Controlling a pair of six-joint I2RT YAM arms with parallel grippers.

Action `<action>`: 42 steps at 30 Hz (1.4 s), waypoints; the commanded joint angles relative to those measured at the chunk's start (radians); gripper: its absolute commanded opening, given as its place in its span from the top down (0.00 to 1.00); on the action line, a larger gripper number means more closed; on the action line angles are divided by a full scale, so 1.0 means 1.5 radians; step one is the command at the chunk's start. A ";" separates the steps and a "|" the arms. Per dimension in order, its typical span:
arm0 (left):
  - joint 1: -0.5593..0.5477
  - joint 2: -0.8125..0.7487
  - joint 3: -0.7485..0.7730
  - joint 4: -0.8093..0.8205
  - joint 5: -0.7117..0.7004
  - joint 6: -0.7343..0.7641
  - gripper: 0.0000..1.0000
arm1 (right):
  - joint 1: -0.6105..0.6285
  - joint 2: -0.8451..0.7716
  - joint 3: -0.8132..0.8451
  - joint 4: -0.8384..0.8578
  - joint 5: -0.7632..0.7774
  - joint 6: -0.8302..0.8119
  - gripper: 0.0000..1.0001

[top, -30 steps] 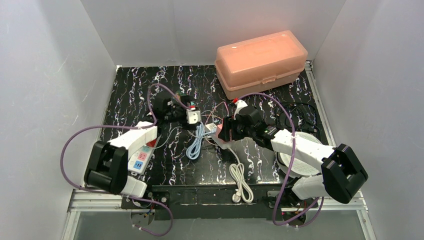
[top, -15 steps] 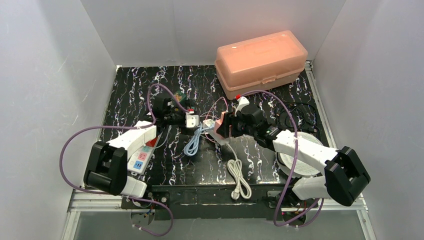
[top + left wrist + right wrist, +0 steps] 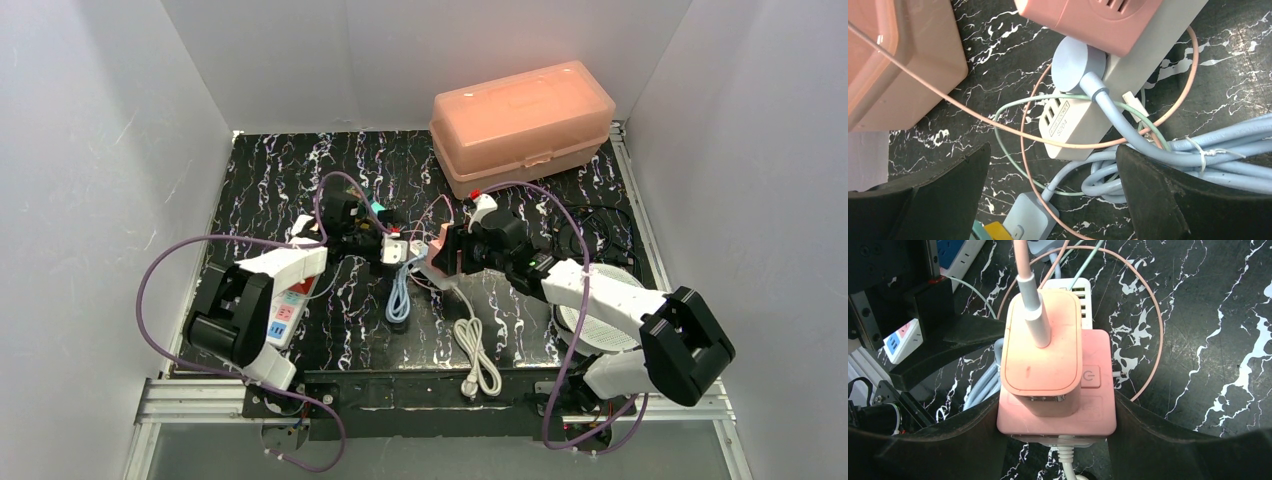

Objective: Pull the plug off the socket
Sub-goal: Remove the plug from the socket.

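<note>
The socket is a pink cube on a white base; my right gripper is shut on its two sides. A pink plug with a pink cable sits in its top face. In the left wrist view a round blue-grey plug with a thick blue cable sits in the side of the socket. My left gripper is open, just short of the socket's white USB end, with nothing between its fingers. From the top, the left gripper is just left of the socket.
A translucent orange box stands at the back right. A white power strip lies under the left arm. A coiled blue cable, a white cord and thin pink and green wires lie around the socket. A white disc is under the right arm.
The left gripper has moved right and nearer, up close to the socket. The right gripper with the socket shifted slightly back and left. The blue cable coil slid right.
</note>
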 commanded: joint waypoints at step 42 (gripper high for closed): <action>-0.074 0.053 0.208 -0.637 0.047 0.188 0.16 | 0.038 0.032 -0.019 0.110 0.000 -0.064 0.93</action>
